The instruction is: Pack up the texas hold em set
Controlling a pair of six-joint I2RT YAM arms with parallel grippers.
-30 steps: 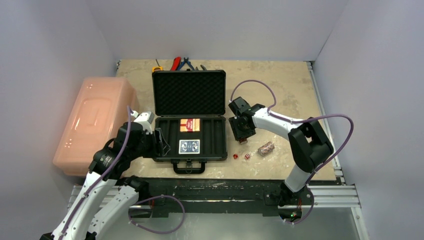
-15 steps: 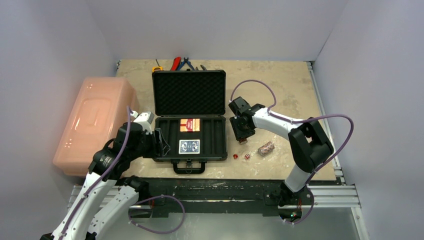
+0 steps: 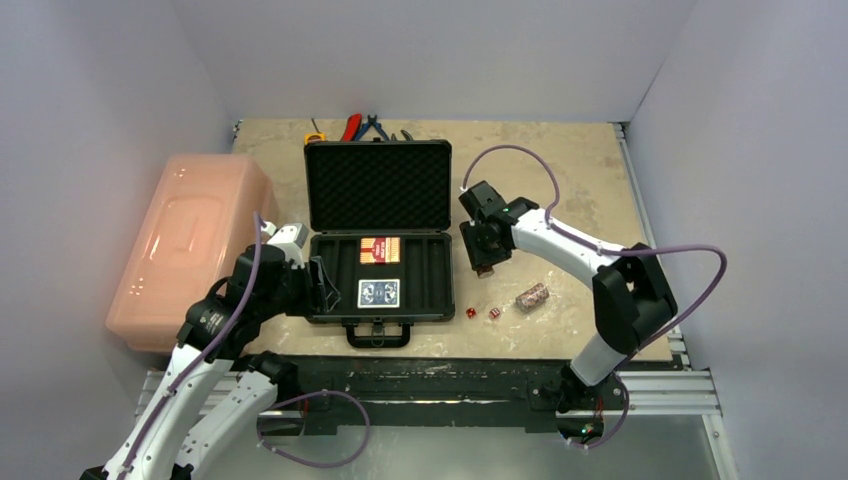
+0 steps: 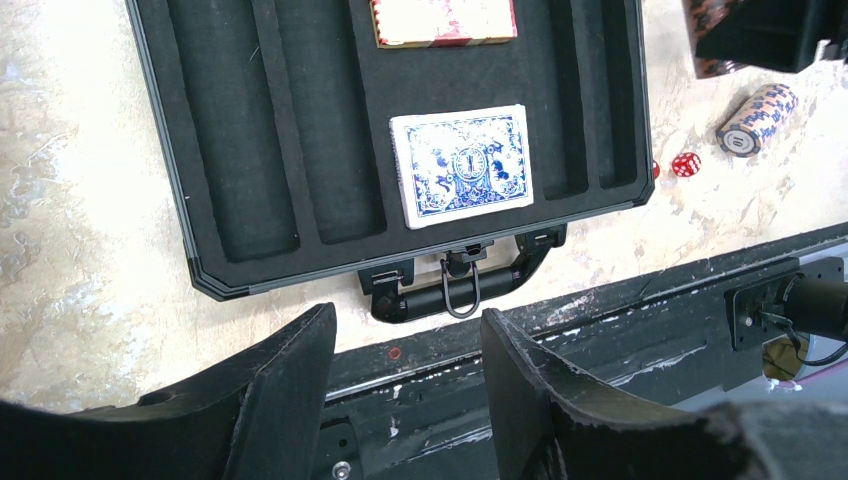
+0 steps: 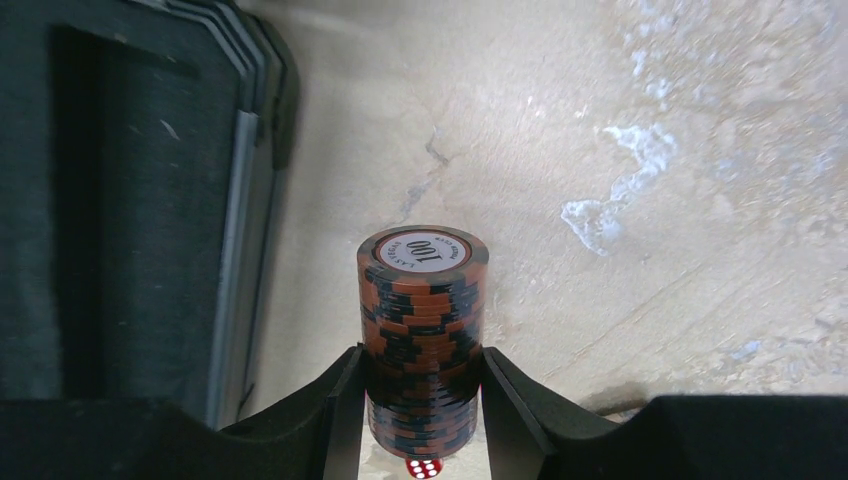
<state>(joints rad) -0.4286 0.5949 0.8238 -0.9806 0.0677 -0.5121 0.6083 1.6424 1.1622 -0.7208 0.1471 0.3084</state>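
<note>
Where the held chip roll (image 5: 422, 340) sits: pinched between the fingers of my right claw (image 5: 420, 365), just right of the open case (image 3: 378, 190).
Long axis: crosswise to my grip, with the white "100" end face toward my wrist camera.
Second chip roll (image 3: 531, 296): on its side on the table, slanting near-left to far-right, red dice (image 3: 470, 313) beside it.
Left claw (image 4: 405, 325): partway open and empty, near the case's near-left corner.
Decks: red deck (image 3: 379, 249) and blue deck (image 4: 462, 165) lie flat in the tray.

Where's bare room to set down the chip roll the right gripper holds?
Free: case slots left of the blue deck and right of it; tabletop right of the lid. Crowded: near the case's front-right corner, loose chip roll and two dice; left side, left gripper and pink bin.
</note>
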